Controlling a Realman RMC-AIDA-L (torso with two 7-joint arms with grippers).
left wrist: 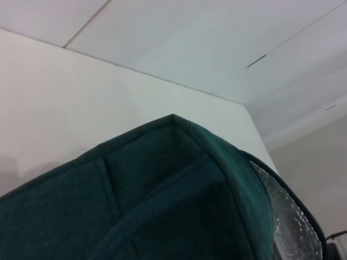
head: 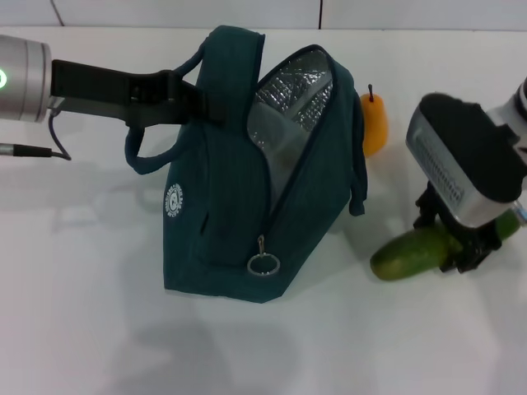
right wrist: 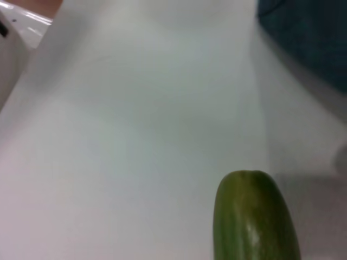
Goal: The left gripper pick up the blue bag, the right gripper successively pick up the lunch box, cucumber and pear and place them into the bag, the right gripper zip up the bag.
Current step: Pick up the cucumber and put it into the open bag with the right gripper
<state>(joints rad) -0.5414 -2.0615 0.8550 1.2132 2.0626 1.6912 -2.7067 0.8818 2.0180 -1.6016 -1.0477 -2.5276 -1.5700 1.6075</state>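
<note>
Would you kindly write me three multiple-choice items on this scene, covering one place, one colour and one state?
1. Where does the long dark green cucumber lie?
A. inside the bag
B. on the white table, on the bag's right
C. on the bag's left

2. What colour is the lining of the dark teal fabric bag?
A. silver
B. red
C. black

3. How is the bag's zip?
A. fully shut
B. open
C. torn off

Answers: 1 B, the cucumber rests on the table under the right hand, near the orange-yellow pear. 2 A, silver foil shows in the mouth. 3 B, the mouth gapes while the left hand holds the bag's top.
</note>
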